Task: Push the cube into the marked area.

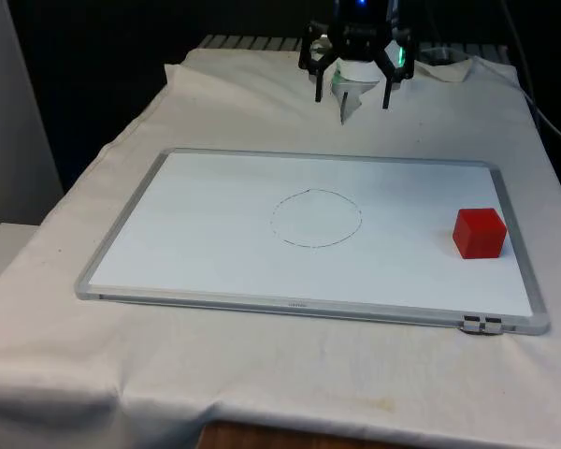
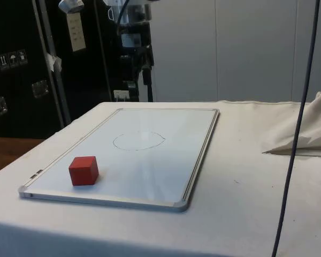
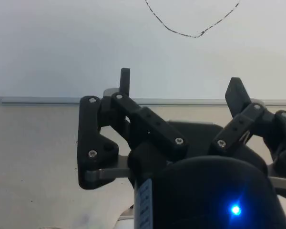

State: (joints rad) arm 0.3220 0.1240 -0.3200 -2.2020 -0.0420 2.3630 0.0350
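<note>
In the front view, a framed whiteboard [image 1: 215, 224] lies on the white cloth [image 1: 93, 374]. A pen-drawn circle [image 1: 316, 218] sits mid-board, and the red cube [image 1: 479, 233] is near the board's right edge. The gripper [image 1: 352, 98] hangs beyond the far edge, fingers spread wide.

The side view adds dark cabinets [image 2: 21, 64] and a pale wall [image 2: 246, 48].

The wrist view shows both fingers [image 3: 125, 81] apart, seemingly over the board's frame.

A red cube [image 1: 479, 232] sat flat near the whiteboard's [image 1: 215, 271] edge, well apart from the drawn circle [image 1: 316, 218].
</note>
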